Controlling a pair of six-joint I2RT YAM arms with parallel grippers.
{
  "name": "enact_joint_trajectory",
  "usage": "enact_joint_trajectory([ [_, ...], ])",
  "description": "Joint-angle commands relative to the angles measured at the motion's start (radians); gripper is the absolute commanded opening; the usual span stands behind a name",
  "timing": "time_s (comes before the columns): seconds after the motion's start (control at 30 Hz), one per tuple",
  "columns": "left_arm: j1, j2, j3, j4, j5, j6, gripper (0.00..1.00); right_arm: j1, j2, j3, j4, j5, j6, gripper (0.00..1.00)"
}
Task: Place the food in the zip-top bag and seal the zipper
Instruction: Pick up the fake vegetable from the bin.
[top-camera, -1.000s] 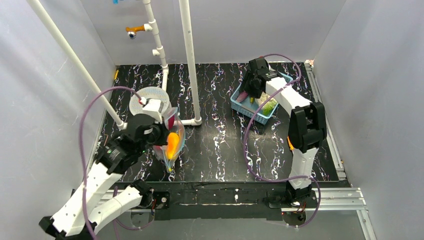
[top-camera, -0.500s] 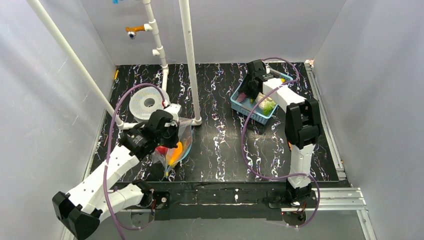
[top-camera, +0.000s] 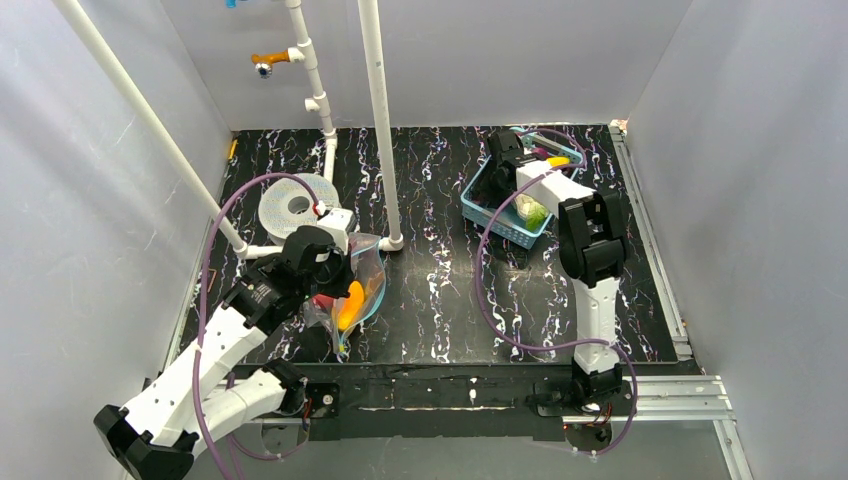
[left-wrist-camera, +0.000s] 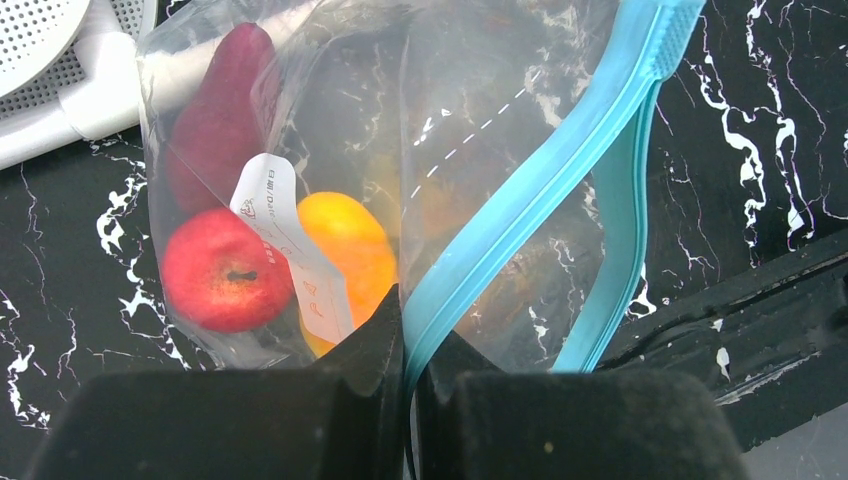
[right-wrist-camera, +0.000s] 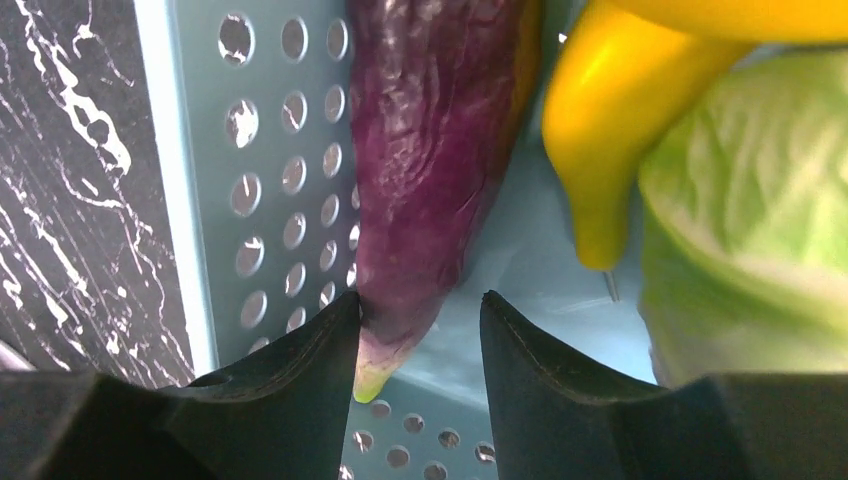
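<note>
Looking down on the black marbled table (top-camera: 440, 290), and both arms are stretched out over it, left arm on the near left, right arm reaching to the far right.

Over there sits the light-blue perforated basket (top-camera: 497, 218), and the right gripper (top-camera: 505, 160) is down inside it. From the wrist view its jaws stand apart, straddling the narrow tip of a purple eggplant (right-wrist-camera: 420, 150). One finger (right-wrist-camera: 300, 350) touches that tip, while the other shows a clear gap, so nothing is clamped. Beside the eggplant lie a green leafy piece (right-wrist-camera: 750, 200) and a yellow piece (right-wrist-camera: 600, 130), all in the basket.

Across on the near left, the clear zip-top bag (top-camera: 372, 275) sits just beside the foot of a white pipe (top-camera: 385, 150). I cannot tell whether its bottom rests on the table.

Inside the bag are a magenta piece (left-wrist-camera: 215, 120) at the top, an orange-yellow piece (left-wrist-camera: 350, 250) lower down, and a red apple (left-wrist-camera: 225, 285) touching its left side.

The zipper (left-wrist-camera: 540, 190) runs up and away as a light-blue strip, its two sides parted further along. The left gripper (left-wrist-camera: 408, 330) is pinched tight on that strip at its near end.

A small white label (left-wrist-camera: 285, 230) shows in front of the fruit.
</note>
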Motion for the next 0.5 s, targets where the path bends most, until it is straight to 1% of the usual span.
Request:
enact_joint_trajectory([
  [0.0, 0.008, -0.017, -0.008, 0.010, 0.002, 0.014, 0.00, -0.003, 0.055, 0.051, -0.036, 0.037, -0.004, 0.54],
  [0.13, 0.011, -0.021, -0.009, 0.009, -0.004, 0.014, 0.00, -0.004, 0.055, 0.012, -0.017, 0.026, -0.008, 0.53],
  [0.27, 0.012, -0.020, -0.009, 0.012, -0.002, 0.012, 0.00, -0.004, -0.009, -0.033, 0.036, -0.008, -0.034, 0.37],
  [0.37, 0.013, -0.013, -0.008, 0.012, 0.001, 0.012, 0.00, -0.006, -0.073, -0.026, 0.030, -0.002, -0.075, 0.27],
  [0.47, 0.015, -0.010, -0.007, 0.012, -0.002, 0.014, 0.00, -0.010, -0.153, -0.020, 0.025, 0.006, -0.151, 0.18],
])
